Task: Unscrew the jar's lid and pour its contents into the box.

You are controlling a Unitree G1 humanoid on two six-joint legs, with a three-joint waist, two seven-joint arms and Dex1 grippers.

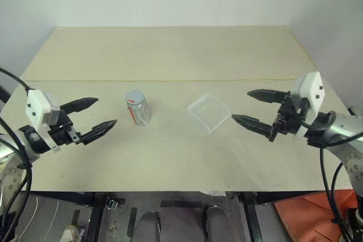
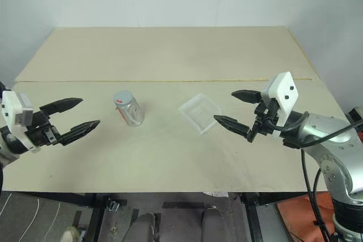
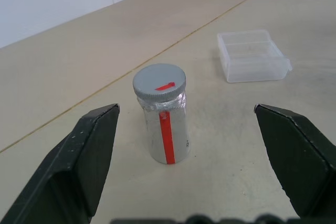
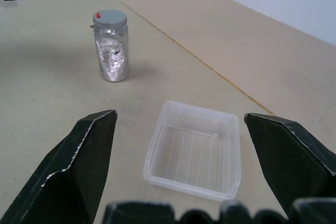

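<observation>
A small clear jar [image 1: 138,110] stands upright on the table left of centre, a red stripe down its side [image 3: 167,140]. Its grey lid [image 3: 159,81] is screwed on, with a red mark on top. Silvery contents can be made out through the glass. The clear plastic box [image 1: 209,112] lies right of the jar, open side up and empty [image 4: 195,150]. My left gripper [image 1: 95,116] hovers open to the left of the jar, pointing at it. My right gripper [image 1: 249,107] hovers open to the right of the box, pointing at it.
The pale wooden table [image 1: 170,55] has a seam running across it behind the jar and box. Its front edge lies nearer to me than both grippers. An orange object [image 1: 317,216] sits on the floor at the lower right.
</observation>
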